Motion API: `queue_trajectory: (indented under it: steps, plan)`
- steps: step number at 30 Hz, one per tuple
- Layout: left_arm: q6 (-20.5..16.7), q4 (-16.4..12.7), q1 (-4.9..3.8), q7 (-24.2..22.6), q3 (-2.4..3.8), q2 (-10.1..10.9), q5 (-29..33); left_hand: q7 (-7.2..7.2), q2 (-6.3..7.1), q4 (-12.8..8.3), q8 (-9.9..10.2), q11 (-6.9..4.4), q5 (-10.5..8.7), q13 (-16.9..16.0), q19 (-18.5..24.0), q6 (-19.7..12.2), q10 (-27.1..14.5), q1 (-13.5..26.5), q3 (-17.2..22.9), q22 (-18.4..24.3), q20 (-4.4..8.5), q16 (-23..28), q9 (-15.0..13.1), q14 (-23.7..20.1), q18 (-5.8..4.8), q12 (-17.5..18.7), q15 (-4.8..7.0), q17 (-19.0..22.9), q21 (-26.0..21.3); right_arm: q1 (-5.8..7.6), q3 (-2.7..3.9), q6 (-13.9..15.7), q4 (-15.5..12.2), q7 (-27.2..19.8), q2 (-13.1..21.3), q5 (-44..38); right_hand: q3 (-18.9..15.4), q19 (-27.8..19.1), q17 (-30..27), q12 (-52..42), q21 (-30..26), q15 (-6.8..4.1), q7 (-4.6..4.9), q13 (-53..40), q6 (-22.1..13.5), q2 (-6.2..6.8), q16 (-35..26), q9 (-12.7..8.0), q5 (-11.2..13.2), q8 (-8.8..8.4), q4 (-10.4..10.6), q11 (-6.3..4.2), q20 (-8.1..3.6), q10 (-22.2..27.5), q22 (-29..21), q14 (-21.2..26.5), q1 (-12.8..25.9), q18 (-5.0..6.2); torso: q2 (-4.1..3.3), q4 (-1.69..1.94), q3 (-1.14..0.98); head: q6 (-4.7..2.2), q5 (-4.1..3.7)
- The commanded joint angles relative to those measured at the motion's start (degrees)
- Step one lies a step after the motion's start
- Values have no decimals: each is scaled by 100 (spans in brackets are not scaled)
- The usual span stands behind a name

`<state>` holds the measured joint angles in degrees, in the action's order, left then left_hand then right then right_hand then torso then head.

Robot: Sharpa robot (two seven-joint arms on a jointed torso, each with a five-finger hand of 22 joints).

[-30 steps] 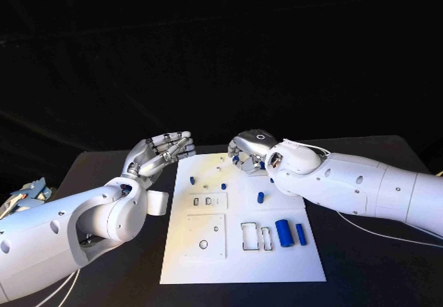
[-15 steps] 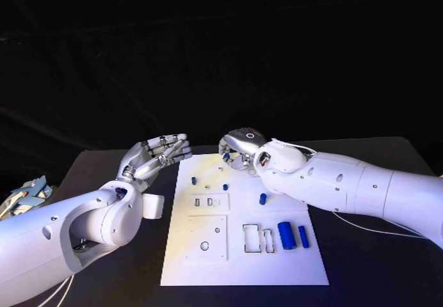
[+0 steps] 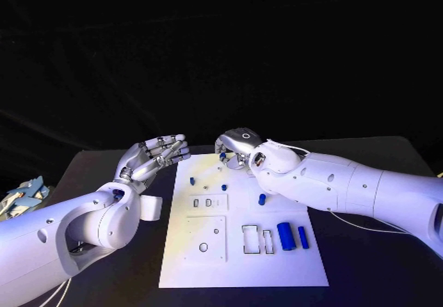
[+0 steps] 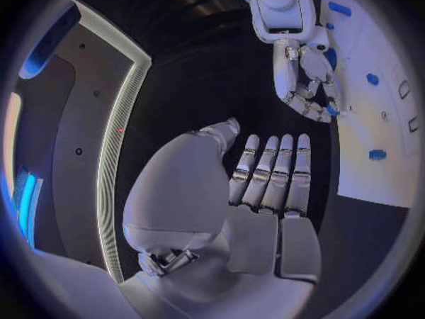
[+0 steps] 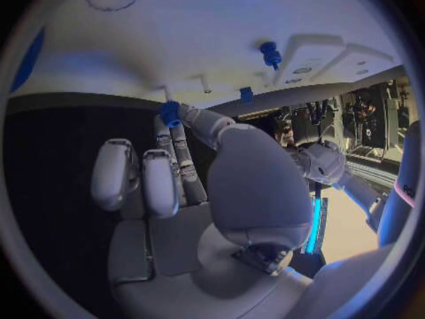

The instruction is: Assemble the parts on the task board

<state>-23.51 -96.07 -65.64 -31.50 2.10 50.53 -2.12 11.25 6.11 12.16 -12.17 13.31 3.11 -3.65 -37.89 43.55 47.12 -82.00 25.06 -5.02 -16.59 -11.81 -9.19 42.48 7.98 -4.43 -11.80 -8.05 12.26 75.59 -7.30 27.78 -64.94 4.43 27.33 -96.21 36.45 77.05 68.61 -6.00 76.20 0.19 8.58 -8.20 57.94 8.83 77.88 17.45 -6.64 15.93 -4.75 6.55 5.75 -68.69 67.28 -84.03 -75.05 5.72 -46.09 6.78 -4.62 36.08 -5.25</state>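
- On the black bench (image 3: pixel 369 256) in the head view lies the white board (image 3: pixel 242 256); two blue rods (image 3: pixel 292 236) rest at its right near side. The left robot hand (image 3: pixel 152 157) hovers left of the board, fingers apart, empty.
- Left wrist view: the right robot hand (image 4: pixel 308 85) pinches a small blue part (image 4: pixel 331 110) over the board's far end.
- Right wrist view: the same blue part (image 5: pixel 169 113) sits between thumb and fingertip.

Black table (image 3: pixel 369 256) underfoot, matte, corners fading into darkness. Behind it, black drapery (image 3: pixel 221 70) hanging in faint folds, no window. In the left wrist view, a grey wall panel (image 4: pixel 80 120) edged by a pale ribbed strip (image 4: pixel 120 127), with blue glow (image 4: pixel 27 198) along one side.
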Motion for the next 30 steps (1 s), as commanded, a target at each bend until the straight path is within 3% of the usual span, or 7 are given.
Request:
queue_trajectory:
  steps: [1, 6, 14, 30]
  plan:
    - [74, -12, -11, -52, 5, -8, 12, 415, 39, -36, 19, 7, -10, 7, -16, -32, -52, -31, 12, 7, -10, 34, 8, -21, 34, 27, -15, 9, -40, -9, 3, 23, 33, -27, -12, -12, 5, 0, -1, -2, 12, -43, 17, -306, -38, -72, 21, 11, -16, -14, -20, -221, 1, -240, -4, -213, -81, -92, -9, 59, -4, 9, 11]
    - [76, -11, -12, -53, 6, -6, 12, 415, 39, -38, 20, 7, -10, 7, -15, -35, -56, -31, 14, 8, -10, 36, 9, -22, 34, 29, -15, 9, -41, -26, 3, -86, 56, -32, -19, -23, 3, -1, -6, 1, 13, -41, 20, -310, -45, -67, 20, 16, -13, -16, -20, -218, 2, -235, -1, -212, -73, -92, -16, 50, -8, 12, 15]
    - [76, -10, -14, -54, 6, -7, 12, 415, 40, -40, 22, 7, -10, 7, -14, -41, -56, -31, 16, 9, -10, 37, 10, -22, 33, 31, -16, 10, -42, -39, 3, -192, 110, -39, -51, -29, 1, -6, -10, 5, 11, -38, 23, -316, -56, -60, 21, 22, -12, -18, -23, -215, 4, -226, -3, -211, -66, -91, -29, 66, -10, 23, 14]
    - [70, -18, -50, -54, 7, 6, 12, 416, 41, -45, 24, 7, -10, 7, -12, -41, -58, -30, 20, 11, -10, 40, 11, -23, 32, 34, -16, 10, -44, -104, 2, -233, 217, -67, -159, -14, -3, -23, -20, 12, -1, -32, 28, -324, -72, -53, 19, 33, -6, -21, -19, -209, 8, -211, -21, -208, -46, -87, -58, 75, -16, 39, 22]
